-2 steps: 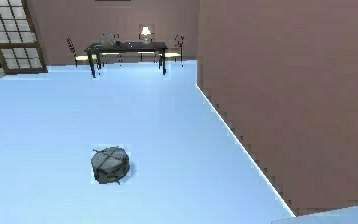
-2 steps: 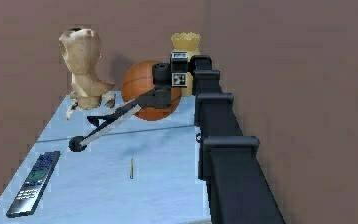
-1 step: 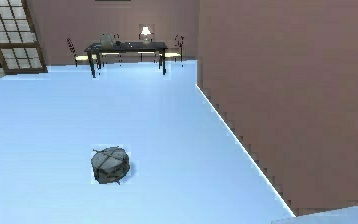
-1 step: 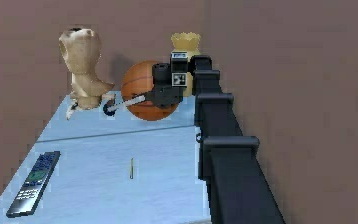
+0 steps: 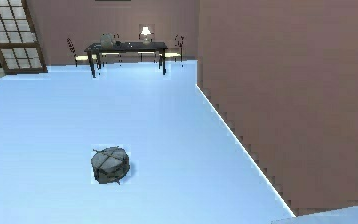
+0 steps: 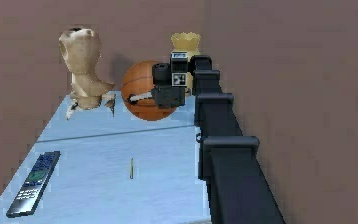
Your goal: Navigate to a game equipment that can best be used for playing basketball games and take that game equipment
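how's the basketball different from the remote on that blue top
The basketball is round and orange; the remote is flat, long and dark. The basketball sits far back beside a tan statue; the remote lies at the near edge. The gripper shows against the basketball, away from the remote. Both sit on the pale blue top.

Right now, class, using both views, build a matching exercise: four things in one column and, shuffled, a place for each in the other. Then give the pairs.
Things:
1. orange ball
2. remote control
3. tan statue
4. lamp

Places:
a. arm side view, bottom left, lying flat
b. forward view, far end, on the dark table
c. arm side view, upper middle
d. arm side view, upper left, upright

Pairs: 1-c, 2-a, 3-d, 4-b
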